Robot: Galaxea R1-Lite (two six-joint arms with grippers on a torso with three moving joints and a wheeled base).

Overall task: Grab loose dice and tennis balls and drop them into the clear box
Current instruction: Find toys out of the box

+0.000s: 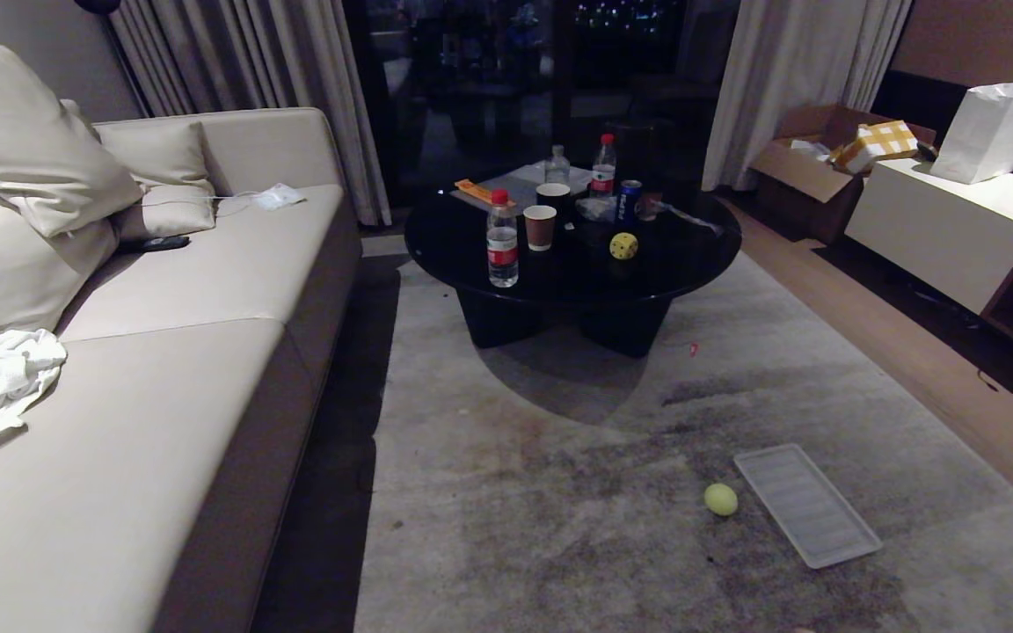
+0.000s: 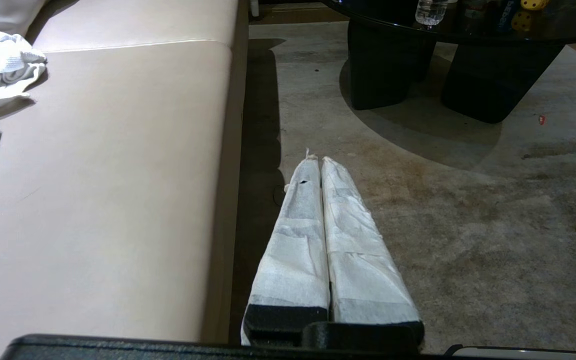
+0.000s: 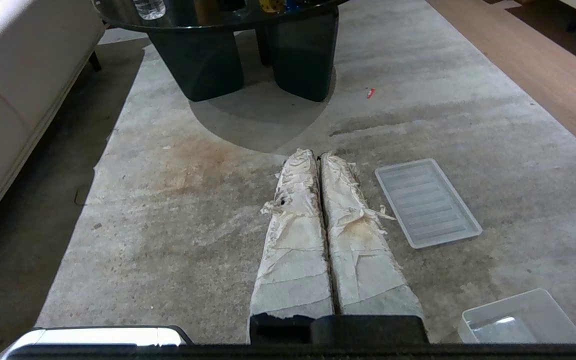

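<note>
Tennis ball (image 1: pixel 720 498) lies on the rug (image 1: pixel 559 492) just beside the ribbed lid (image 1: pixel 805 505), and a yellow die (image 1: pixel 623 245) sits on the black table (image 1: pixel 700 251). Only the right wrist view shows the clear box (image 3: pixel 518 320), empty, near the right pincer (image 3: pixel 319 159). Both it and the left pincer (image 2: pixel 316 160) are closed on nothing, well apart from the ball.

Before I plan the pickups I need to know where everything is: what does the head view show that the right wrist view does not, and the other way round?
Only the head view shows the tennis ball on the carpet beside the ribbed lid, and the sofa's cushions. Only the right wrist view shows the clear box, empty, and the right pincer, shut. Both show the lid, the black table and the yellow die on it.
</note>
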